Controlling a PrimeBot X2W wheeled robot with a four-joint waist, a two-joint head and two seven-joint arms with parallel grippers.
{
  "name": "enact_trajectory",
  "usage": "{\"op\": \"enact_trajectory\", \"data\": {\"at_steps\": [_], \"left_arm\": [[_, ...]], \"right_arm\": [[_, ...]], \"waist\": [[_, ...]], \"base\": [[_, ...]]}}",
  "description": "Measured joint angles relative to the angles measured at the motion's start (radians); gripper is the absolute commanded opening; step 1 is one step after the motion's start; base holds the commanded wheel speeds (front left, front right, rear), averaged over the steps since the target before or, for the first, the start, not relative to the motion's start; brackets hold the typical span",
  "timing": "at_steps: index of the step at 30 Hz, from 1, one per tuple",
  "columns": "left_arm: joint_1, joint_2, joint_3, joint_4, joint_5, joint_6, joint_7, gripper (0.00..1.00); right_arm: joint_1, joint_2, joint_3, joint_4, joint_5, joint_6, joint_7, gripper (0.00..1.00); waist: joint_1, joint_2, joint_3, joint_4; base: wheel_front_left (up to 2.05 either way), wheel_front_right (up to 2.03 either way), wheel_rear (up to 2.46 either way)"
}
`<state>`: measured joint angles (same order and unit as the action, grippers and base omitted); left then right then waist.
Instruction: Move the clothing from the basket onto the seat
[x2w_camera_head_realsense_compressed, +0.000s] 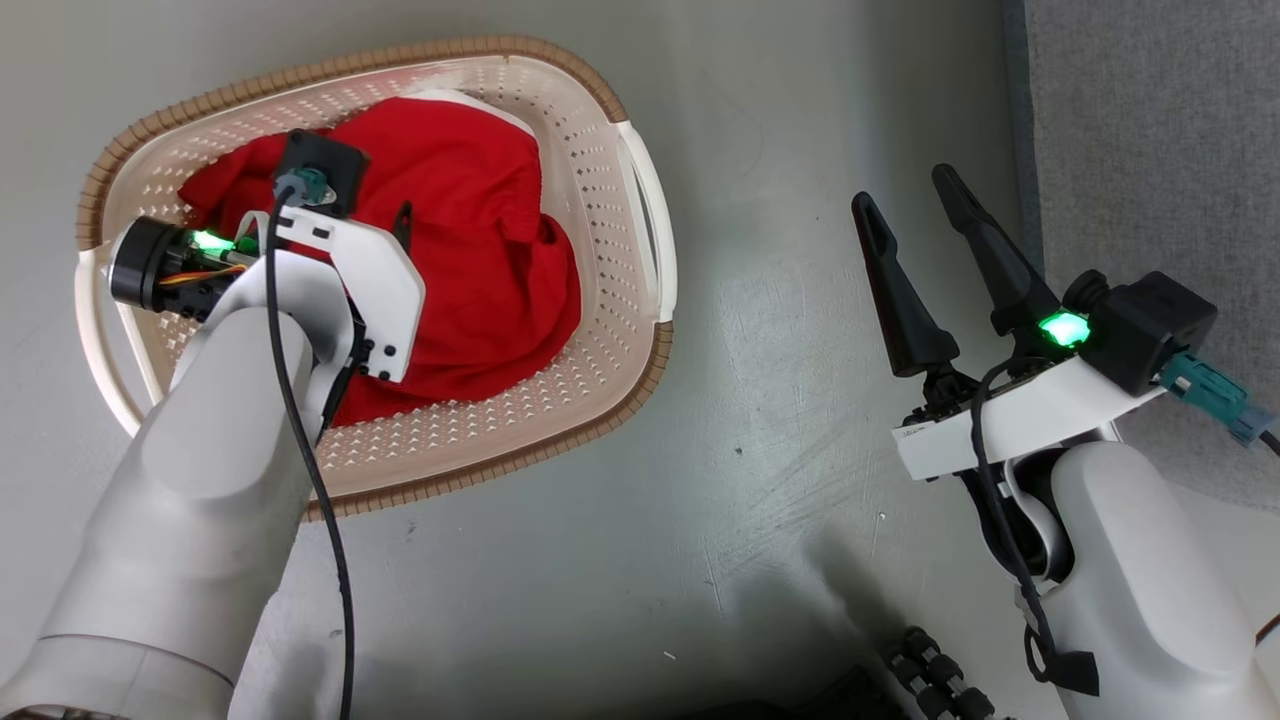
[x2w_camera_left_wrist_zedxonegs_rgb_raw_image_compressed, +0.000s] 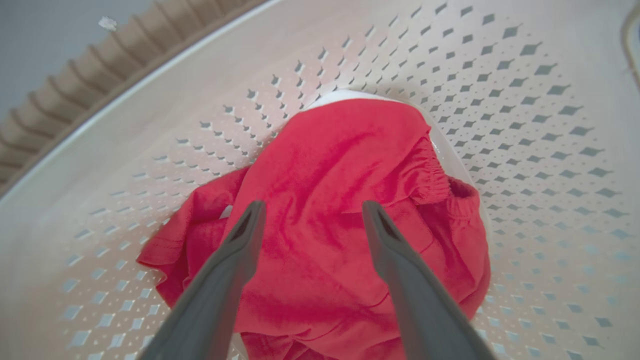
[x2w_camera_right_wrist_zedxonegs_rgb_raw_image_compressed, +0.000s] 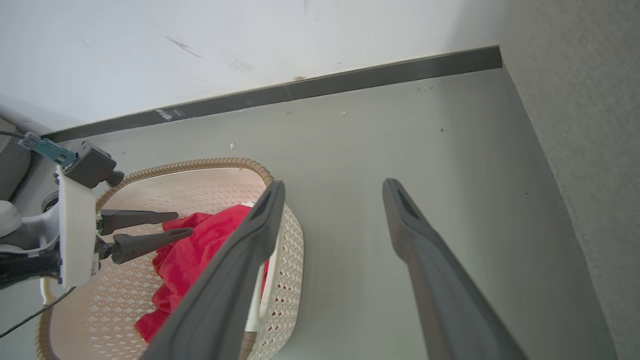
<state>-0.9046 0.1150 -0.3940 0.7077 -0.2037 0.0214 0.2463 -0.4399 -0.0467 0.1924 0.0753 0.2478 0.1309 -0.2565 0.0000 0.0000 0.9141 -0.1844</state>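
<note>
**Clothing (x2w_camera_head_realsense_compressed: 470, 240) heaped in basket (x2w_camera_head_realsense_compressed: 610, 330), both hands released**

Red clothing lies bunched in the basket's bottom, with white trim showing at one edge. The left hand (x2w_camera_left_wrist_zedxonegs_rgb_raw_image_compressed: 312, 207) is down inside the basket, fingers spread wide over the heap and gripping nothing. Whether the tips touch the cloth cannot be told. The basket stands on the grey floor (x2w_camera_head_realsense_compressed: 780, 400). The right hand (x2w_camera_head_realsense_compressed: 905, 188) hangs released and empty between the basket and the grey seat (x2w_camera_head_realsense_compressed: 1150, 120).

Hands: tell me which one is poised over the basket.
The left hand, open above the red clothing inside the basket. The right hand is open too, but it hangs over the floor.
</note>
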Motion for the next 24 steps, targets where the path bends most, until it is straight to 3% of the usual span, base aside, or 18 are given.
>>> {"op": "enact_trajectory", "data": {"at_steps": [24], "left_arm": [[-0.071, 0.001, 0.064, 0.084, -0.050, 0.025, -0.012, 1.00]], "right_arm": [[-0.019, 0.000, 0.000, -0.021, -0.003, 0.000, 0.000, 1.00]], "waist": [[0.0000, 0.0000, 0.091, -0.033]], "base": [[0.00, 0.00, 0.00]]}}
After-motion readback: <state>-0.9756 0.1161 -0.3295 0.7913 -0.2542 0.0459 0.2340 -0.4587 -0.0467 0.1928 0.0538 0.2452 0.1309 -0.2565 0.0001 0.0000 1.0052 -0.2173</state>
